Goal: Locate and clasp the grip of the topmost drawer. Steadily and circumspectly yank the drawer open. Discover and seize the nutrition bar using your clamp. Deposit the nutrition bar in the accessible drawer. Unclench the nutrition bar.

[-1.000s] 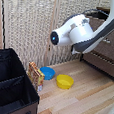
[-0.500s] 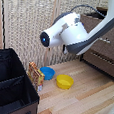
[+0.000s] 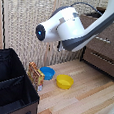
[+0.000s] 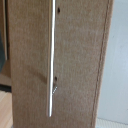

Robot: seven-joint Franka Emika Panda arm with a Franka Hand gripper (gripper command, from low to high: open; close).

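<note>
At the far left of the exterior view sits a black fabric box (image 3: 9,85), open at the top, and everything else is easiest placed from it. Leaning upright against the box's right-hand side, touching it, is the nutrition bar (image 3: 35,76), an orange-yellow packet with red and brown print, standing on the pale wooden floor (image 3: 83,103). Just beyond the bar, a little farther from the box, lies a blue bowl (image 3: 47,72), and right beside that, touching or nearly so, a yellow bowl (image 3: 65,82). Above the bowls, well clear of the box and the floor, hangs the bulky white robot arm (image 3: 63,28), its rounded joint with a dark blue cap pointing back toward the box's side of the room. Behind it runs a light woven screen wall (image 3: 26,19). Far from the box, at the exterior view's right, stands the dresser, and its topmost drawer (image 3: 108,35) appears pulled out, sticking out past the drawer beneath it. The clamp itself does not show in either view, so I cannot say whether its fingers are apart or together. The wrist view faces a grey-brown wooden front (image 4: 75,60) at close range, with a long thin metal bar handle (image 4: 51,55) running across it.
</note>
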